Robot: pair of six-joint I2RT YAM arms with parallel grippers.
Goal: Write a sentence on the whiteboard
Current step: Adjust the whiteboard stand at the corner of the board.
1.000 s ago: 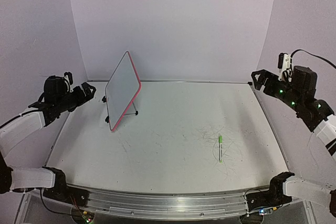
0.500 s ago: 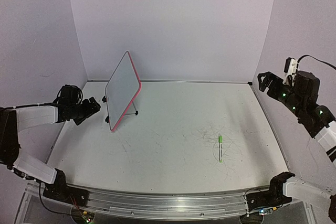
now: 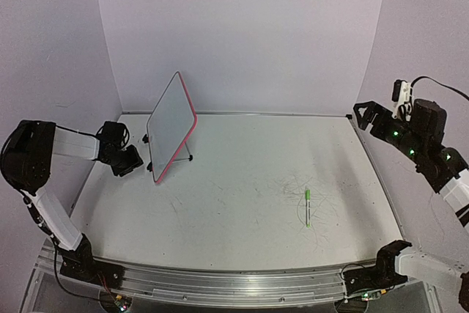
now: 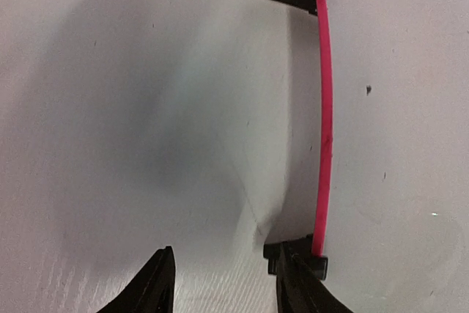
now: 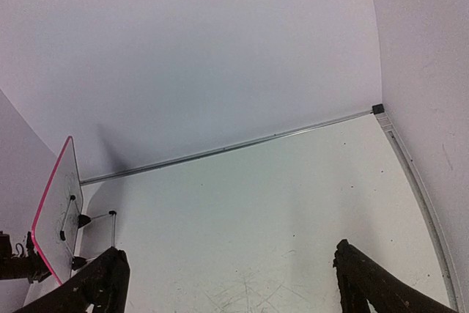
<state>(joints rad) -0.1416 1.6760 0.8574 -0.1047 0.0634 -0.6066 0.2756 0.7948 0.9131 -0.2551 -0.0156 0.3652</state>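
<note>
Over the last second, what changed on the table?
The left end effector swung down and inward and is now low over the table beside the whiteboard, jaws apart, holding nothing. The right end effector barely shifted and is open. Whiteboard and green marker stayed put.

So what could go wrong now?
The left fingers are right beside a black foot of the whiteboard, which only leans on a thin stand, so a bump might tip or slide it. Also, the green marker lies unheld, far from any fingers; it could roll when grabbed.
</note>
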